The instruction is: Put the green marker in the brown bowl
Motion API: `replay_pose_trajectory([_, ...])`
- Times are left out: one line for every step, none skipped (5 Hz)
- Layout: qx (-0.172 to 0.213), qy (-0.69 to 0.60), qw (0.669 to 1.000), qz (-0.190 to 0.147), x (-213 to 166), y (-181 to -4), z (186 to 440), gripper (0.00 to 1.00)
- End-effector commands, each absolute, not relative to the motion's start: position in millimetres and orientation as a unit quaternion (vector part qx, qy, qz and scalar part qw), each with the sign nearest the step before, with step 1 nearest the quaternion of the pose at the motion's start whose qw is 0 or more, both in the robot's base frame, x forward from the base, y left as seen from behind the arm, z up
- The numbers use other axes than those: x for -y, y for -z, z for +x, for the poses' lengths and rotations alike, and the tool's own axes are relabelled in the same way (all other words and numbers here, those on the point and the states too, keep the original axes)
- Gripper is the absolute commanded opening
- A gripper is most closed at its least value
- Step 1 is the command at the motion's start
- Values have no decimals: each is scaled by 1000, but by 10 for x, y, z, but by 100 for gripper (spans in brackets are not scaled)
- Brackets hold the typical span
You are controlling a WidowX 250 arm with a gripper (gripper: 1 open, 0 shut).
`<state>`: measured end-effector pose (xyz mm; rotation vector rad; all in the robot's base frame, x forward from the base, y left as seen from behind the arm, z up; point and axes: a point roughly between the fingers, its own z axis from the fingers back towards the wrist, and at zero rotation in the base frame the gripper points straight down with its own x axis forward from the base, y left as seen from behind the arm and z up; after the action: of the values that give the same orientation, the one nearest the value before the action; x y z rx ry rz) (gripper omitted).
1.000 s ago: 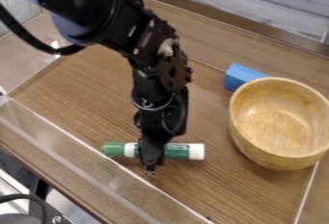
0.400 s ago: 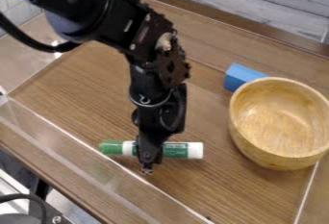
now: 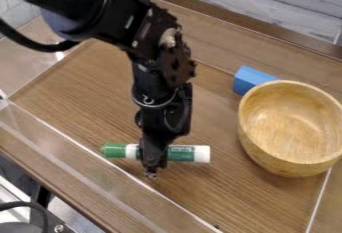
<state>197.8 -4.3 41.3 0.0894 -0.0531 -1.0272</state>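
Little change since a second ago: the green marker [image 3: 158,153] has been lifted very slightly off the wooden table [image 3: 80,97], and the arm has barely shifted. The black arm reaches in from the far left, wrist bent so the gripper [image 3: 155,162] points straight down, jaws closed on the marker's middle (marker held flat, green end showing on the left, white end on the right). The brown bowl [image 3: 289,127] sits well apart to the right, a blue block [image 3: 250,78] just beyond it.
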Motion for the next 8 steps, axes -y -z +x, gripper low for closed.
replay_pose_trajectory([55,484,871,56,28,-581,2115,0])
replay_pose_trajectory([58,481,873,59,10,-638,2121,0])
replay_pose_trajectory([62,478,874,60,-5,-667,2129,0])
replay_pose_trajectory([67,479,874,58,-23,-670,2147,0])
replay_pose_trajectory([73,478,873,56,-42,-666,2167,0])
replay_pose_trajectory([78,477,874,53,-56,-661,2186,0])
replay_pose_trajectory([83,476,874,50,-68,-661,2208,0])
replay_pose_trajectory([89,473,875,50,-78,-666,2220,0])
